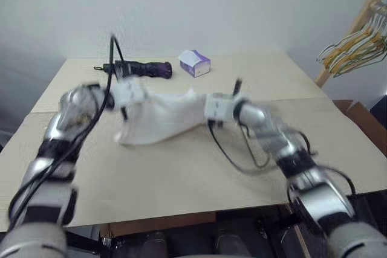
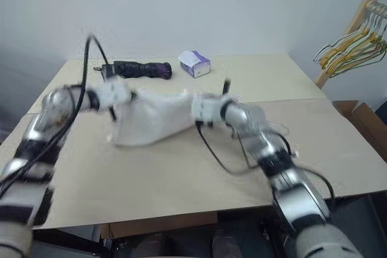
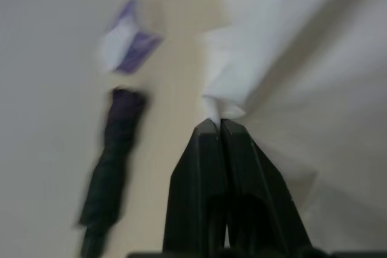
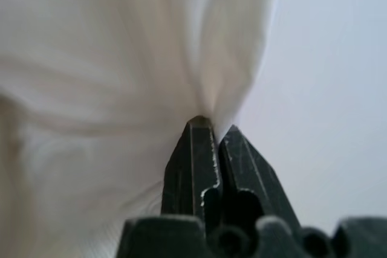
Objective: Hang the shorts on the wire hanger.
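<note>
Your left gripper [image 3: 216, 126] is clamped on one top corner of the shorts [image 1: 162, 119]; your right gripper [image 4: 208, 126] pinches the opposite corner. The shorts hang stretched between them above the table [image 1: 181, 173], lower edge sagging toward it. Behind them lie a folded dark umbrella [image 1: 142, 69] and a tissue box [image 1: 195, 63].

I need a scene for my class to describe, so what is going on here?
A robot holds white shorts stretched between its two arms above a table. The left gripper and the right gripper are each shut on an edge of the cloth. A black folded umbrella and a small tissue box lie at the table's far side. A bunch of hangers hangs off to the right.
</note>
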Tool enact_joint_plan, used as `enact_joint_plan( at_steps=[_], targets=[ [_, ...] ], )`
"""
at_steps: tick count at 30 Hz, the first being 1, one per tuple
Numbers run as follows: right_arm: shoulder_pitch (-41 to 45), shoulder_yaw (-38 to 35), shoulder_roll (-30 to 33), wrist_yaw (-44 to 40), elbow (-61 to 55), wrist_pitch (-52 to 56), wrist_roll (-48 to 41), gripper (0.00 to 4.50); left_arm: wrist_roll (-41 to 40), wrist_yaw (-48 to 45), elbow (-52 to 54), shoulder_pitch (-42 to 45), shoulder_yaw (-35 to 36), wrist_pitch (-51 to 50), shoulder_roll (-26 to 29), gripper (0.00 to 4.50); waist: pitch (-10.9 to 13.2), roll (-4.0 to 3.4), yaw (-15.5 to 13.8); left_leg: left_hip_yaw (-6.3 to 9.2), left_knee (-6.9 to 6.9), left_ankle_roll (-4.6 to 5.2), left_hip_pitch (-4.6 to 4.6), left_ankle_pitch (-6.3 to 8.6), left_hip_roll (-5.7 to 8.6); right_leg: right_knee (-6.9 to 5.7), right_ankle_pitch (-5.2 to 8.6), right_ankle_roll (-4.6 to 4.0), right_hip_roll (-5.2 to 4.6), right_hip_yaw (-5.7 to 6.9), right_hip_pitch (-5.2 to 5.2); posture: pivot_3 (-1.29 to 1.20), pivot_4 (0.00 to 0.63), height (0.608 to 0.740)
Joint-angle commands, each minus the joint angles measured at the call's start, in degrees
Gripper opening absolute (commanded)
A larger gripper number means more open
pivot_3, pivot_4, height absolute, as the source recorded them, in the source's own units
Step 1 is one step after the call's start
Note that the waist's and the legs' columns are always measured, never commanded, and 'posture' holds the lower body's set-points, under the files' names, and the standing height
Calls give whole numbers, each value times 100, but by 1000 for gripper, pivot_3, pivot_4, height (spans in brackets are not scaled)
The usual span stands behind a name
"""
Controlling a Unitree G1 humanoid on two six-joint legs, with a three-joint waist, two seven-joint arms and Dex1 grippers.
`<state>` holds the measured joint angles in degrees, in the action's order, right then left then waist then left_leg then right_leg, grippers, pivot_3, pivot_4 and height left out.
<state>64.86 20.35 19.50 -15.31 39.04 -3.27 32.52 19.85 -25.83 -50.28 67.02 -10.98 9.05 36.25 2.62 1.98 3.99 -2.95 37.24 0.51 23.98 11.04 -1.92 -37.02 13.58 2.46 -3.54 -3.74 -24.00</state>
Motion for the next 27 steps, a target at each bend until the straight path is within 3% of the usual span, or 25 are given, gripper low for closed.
enact_joint_plan(
  at_steps=[1,4,7,10,14,17,20,23,27],
  targets=[
    [1557,-353,-135,1823,2002,-557,-24,24,493,2456,-1591,1631,42,-66,-143,0,-1,0,1,1,-1,-1,29,1,2,-12,-1,-1,-2,-2,-32,-4,0,740],
    [2535,-507,-145,3039,2957,-1016,-139,24,643,3910,-2219,2642,90,152,-145,0,-2,-2,-4,-4,-57,-31,44,33,-1,-18,2,-1,-5,-2,-77,1,0,740],
    [2899,-551,-3,3659,3239,-1505,-142,24,771,4624,-2380,3112,49,617,-15,0,-1,-2,-5,-17,-90,-33,71,51,-3,-12,15,6,-5,-3,-121,0,0,740],
    [2769,-488,177,3660,3311,-1933,-129,24,858,4547,-2395,3129,-36,1156,126,0,-1,-3,-13,-26,-103,-38,81,53,-2,-4,16,9,-5,-3,-133,0,0,740],
    [1947,-321,387,3177,3165,-2612,-102,24,442,3659,-2262,2435,185,1983,212,0,-3,-4,-10,-35,-86,-37,96,54,0,29,17,10,-6,-3,-117,-10,0,740],
    [1089,-146,535,2651,2816,-3324,-92,24,-147,2412,-1789,1363,388,2966,315,0,-3,-7,15,-37,-52,-36,79,48,0,22,16,9,-5,-3,-89,-12,0,740],
    [103,7,737,1829,2258,-4222,-268,24,-1355,591,-609,-154,688,3352,398,0,-4,-7,89,-38,-27,-35,57,22,-2,9,8,-1,-3,-9,-75,-15,0,740],
    [-885,109,948,669,1574,-4957,-758,24,-2748,-1076,1530,-2054,803,2670,762,0,-3,-8,230,-32,-21,-39,29,14,-8,-13,6,-5,0,-14,-54,-17,0,740],
    [-1882,240,1215,-600,643,-5208,-1354,24,-3828,-2348,3809,-4116,1021,1385,1588,0,-3,-8,460,0,-10,-36,8,15,-16,-17,1,-10,3,-19,-20,-11,0,740]
  ],
)
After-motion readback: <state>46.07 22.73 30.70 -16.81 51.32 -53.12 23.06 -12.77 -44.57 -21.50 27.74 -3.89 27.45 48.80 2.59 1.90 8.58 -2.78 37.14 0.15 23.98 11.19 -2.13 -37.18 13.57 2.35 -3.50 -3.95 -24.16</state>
